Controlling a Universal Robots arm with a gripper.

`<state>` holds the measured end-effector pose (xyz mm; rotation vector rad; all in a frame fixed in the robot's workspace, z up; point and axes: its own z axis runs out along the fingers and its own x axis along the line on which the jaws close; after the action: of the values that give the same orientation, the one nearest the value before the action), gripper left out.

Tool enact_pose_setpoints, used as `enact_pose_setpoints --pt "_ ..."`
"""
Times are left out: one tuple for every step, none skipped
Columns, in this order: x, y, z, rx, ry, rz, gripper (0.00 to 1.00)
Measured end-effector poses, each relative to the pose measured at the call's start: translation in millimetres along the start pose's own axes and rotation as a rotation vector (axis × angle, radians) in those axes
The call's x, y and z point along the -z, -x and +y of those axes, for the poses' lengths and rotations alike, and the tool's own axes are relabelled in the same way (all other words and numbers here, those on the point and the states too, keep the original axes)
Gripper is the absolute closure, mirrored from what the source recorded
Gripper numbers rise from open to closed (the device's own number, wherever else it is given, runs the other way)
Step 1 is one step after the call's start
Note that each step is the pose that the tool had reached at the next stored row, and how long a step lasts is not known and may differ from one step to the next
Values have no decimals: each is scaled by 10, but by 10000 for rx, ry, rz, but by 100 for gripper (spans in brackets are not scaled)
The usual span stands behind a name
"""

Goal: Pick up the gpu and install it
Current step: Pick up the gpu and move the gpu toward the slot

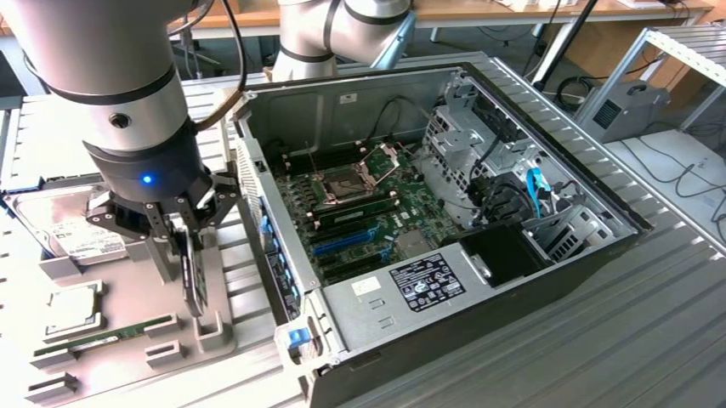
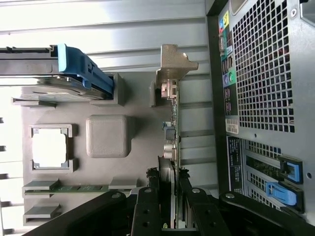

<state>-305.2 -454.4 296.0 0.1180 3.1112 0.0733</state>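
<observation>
The gpu (image 1: 195,285) hangs on its edge above a slot of the grey holder tray (image 1: 125,357), on the exterior view's left, beside the open computer case. In the wrist view the gpu (image 2: 173,123) shows edge-on, with its silver end bracket (image 2: 174,61) at the far end and the round black fan between the fingers. My gripper (image 1: 182,246) comes down over the card from above. Its black fingers (image 2: 146,206) press on both faces of the card, so my gripper (image 2: 168,184) is shut on the gpu. The card's lower edge is above the holder.
The open computer case (image 1: 567,255) lies on its side with the motherboard (image 1: 375,204) and blue expansion slots (image 1: 340,242) facing up. On the tray sit a hard drive (image 1: 68,229), a processor (image 1: 74,310) and a green memory stick (image 1: 108,333). The case's rear wall (image 2: 261,73) is close by.
</observation>
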Motion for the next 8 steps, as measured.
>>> enact_pose_setpoints --pt "5 0 0 0 0 1 74" --pt "10 0 1 0 0 0 74" --pt "16 0 1 0 0 1 74" --pt "22 1 1 0 0 0 74" --pt "27 1 1 0 0 0 74" --pt "32 1 2 0 0 1 74" --pt "38 1 2 0 1 1 74" --pt "44 1 2 0 -1 0 74"
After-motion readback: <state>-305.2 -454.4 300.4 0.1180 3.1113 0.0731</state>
